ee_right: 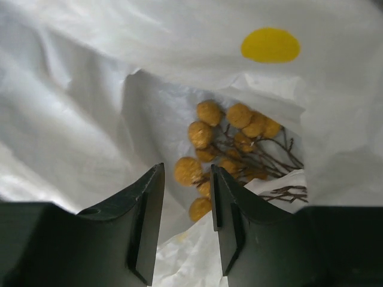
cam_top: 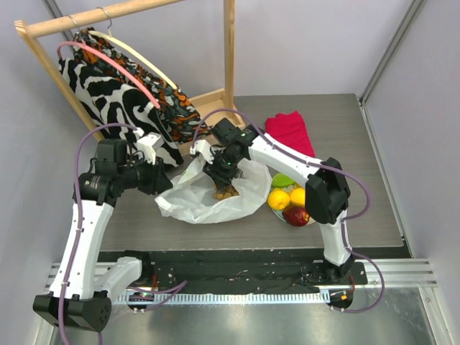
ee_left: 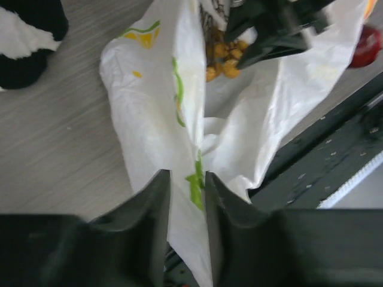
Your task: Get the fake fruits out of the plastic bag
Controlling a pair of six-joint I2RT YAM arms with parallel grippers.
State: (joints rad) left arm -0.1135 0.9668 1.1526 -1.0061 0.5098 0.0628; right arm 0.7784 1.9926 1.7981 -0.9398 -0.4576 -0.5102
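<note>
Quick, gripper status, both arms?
Left gripper: closed on a fold of the plastic bag.
Right gripper: narrow gap over the grape cluster; grip cannot be told.

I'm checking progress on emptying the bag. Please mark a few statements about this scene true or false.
1. The grape-like cluster lies inside the plastic bag. True.
2. The red apple is inside the bag. False: it lies outside, to the bag's right, beside the lemons.
3. The left gripper has bag plastic between its fingers. True.
4. The red cloth covers the bag. False: it lies apart, farther back on the table.
</note>
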